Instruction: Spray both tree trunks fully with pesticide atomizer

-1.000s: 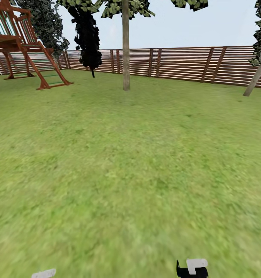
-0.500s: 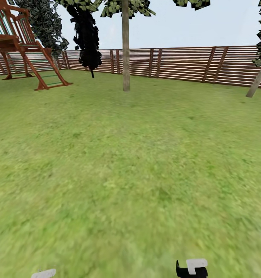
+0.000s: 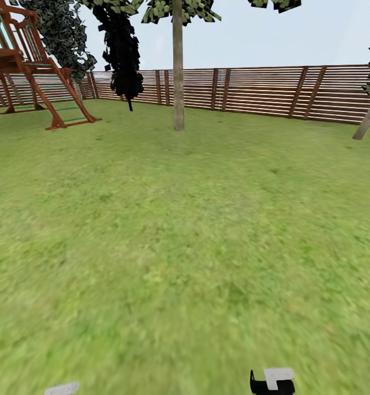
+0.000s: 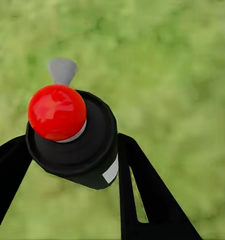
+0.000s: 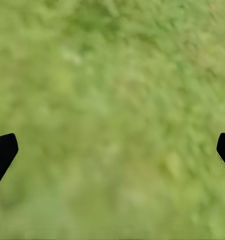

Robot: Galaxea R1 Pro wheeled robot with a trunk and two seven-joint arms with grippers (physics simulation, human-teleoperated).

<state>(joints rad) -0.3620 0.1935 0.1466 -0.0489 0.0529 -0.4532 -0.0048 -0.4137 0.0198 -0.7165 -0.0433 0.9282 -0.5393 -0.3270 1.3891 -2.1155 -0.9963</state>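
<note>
1. Two grippers: left gripper [image 4: 72, 150] is clamping the pesticide atomizer [image 4: 72, 137] between its fingers; right gripper [image 5: 112, 145] is hanging wide open, holding nothing.
2. Atomizer is looking light, rigid, slick; grip the body below the red top.
3. Tree trunk [image 3: 178, 66] is standing well ahead of both.

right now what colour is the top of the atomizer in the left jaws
Bright red, on the near-black pesticide atomizer; clearest in the left wrist view.
</note>
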